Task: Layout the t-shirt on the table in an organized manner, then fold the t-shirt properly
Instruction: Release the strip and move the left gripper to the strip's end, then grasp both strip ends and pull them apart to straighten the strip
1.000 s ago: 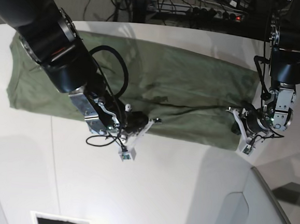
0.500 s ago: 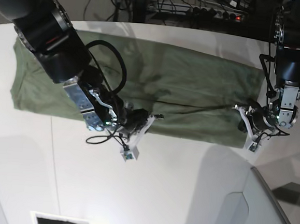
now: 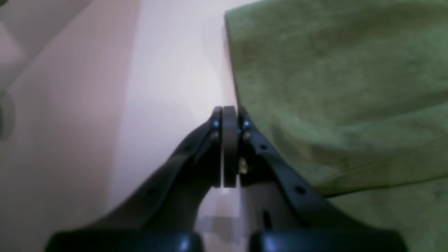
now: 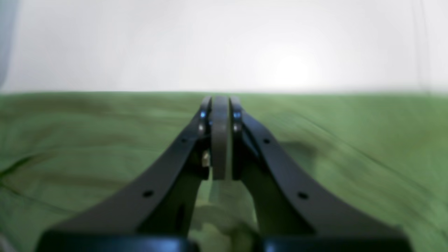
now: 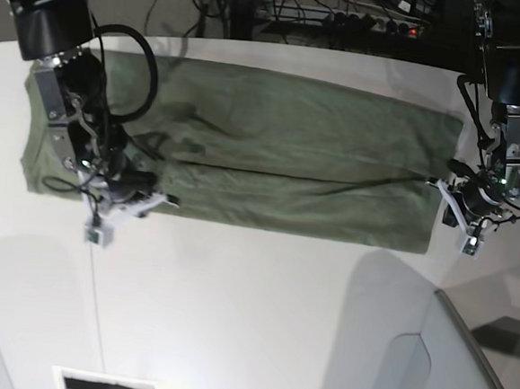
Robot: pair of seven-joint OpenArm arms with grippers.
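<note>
The olive-green t-shirt (image 5: 290,161) lies as a long flat band across the far half of the white table (image 5: 232,318), with a dark crease running along its length. My right gripper (image 5: 165,201) is shut low over the shirt's near edge at its left end; the right wrist view shows its jaws (image 4: 220,101) pressed together over green cloth (image 4: 87,140), with bare table (image 4: 210,42) beyond. My left gripper (image 5: 439,185) is shut at the shirt's right end. In the left wrist view its tips (image 3: 229,112) sit just beside the shirt's edge (image 3: 332,87), with no cloth showing between them.
A grey translucent panel (image 5: 472,364) rises at the near right corner. A thin dark seam (image 5: 93,308) runs down the table on the left, and a rectangular slot (image 5: 105,386) sits at the front edge. Cables and a power strip (image 5: 381,26) lie behind the table.
My right gripper swept left along the shirt's near edge, from the middle to the left end. The left gripper drifted right. The shirt now lies slightly further right. Both stayed shut.
</note>
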